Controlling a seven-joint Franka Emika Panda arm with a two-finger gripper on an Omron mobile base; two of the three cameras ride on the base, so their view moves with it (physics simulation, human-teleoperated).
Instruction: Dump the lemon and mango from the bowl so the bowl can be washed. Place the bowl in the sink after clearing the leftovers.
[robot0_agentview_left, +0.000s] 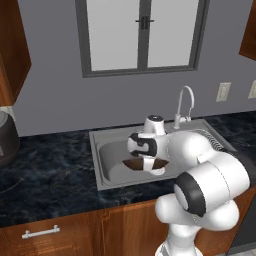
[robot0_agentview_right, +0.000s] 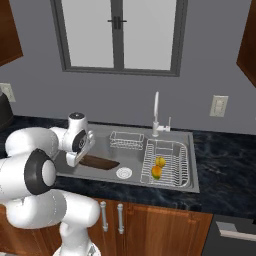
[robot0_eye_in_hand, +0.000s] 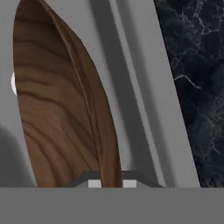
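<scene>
Over the deep basin of the grey metal sink (robot0_agentview_right: 185, 150), the robot's two-finger gripper (robot0_eye_in_hand: 109, 181) pinches the rim of the wide, shallow, dark brown wooden bowl (robot0_eye_in_hand: 57, 109). The bowl hangs tipped and well above the sink floor, so it still has to be levelled and lowered.

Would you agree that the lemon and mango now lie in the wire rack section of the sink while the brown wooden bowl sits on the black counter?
Not quite. The yellow lemon and orange mango do lie in the ribbed wire rack section, but the shallow dark brown wooden bowl is not on the counter: the right base view shows it held above the basin of the grey metal sink, at the pincer.
</scene>
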